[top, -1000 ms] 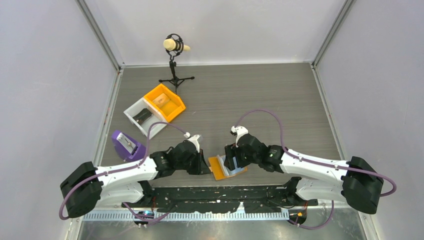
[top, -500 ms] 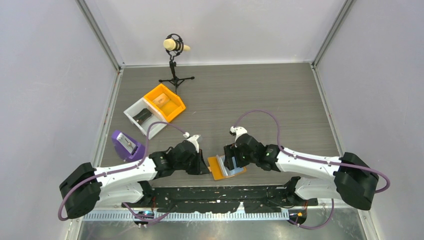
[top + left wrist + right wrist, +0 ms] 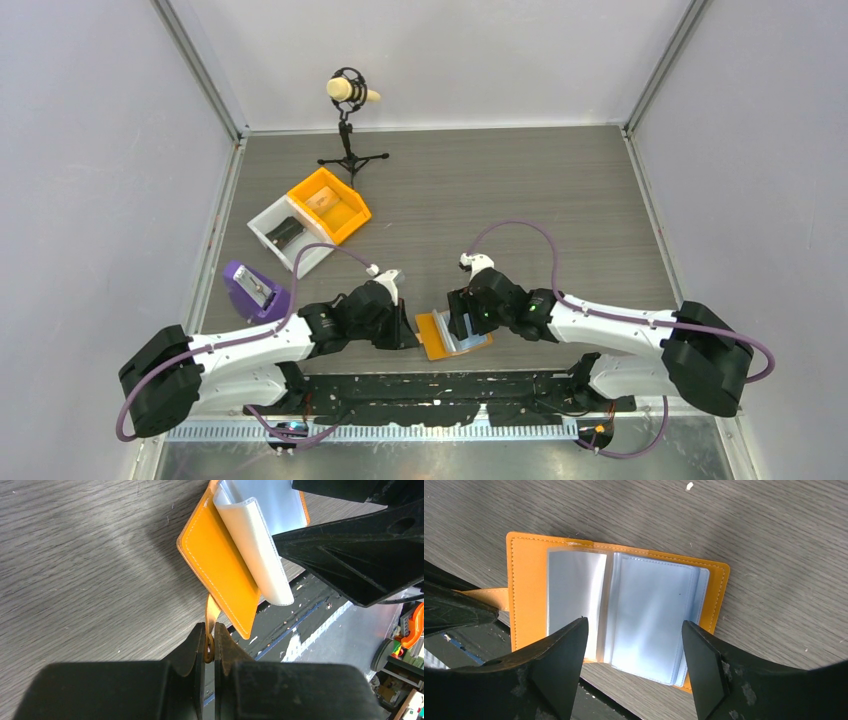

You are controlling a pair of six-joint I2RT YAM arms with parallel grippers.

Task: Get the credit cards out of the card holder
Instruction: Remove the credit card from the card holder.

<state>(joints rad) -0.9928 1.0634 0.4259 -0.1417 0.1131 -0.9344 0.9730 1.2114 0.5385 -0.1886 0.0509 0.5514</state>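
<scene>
Left hand (image 3: pixel 210 642): clenched on card holder (image 3: pixel 220 565) strap (image 3: pixel 211 614)
Right hand (image 3: pixel 634 626): released over open sleeves (image 3: pixel 654 610)
Risk: pinching a sleeve could pull the strap free

No text, label, brand mark, number or sign can be read in any of the 3 views. The card holder (image 3: pixel 526 580) is seen with plain stitched orange faces and blank clear sleeves. Small coloured clutter (image 3: pixel 406 630) at the lower right of the left wrist view is too blurred for any lettering to be made out.
</scene>
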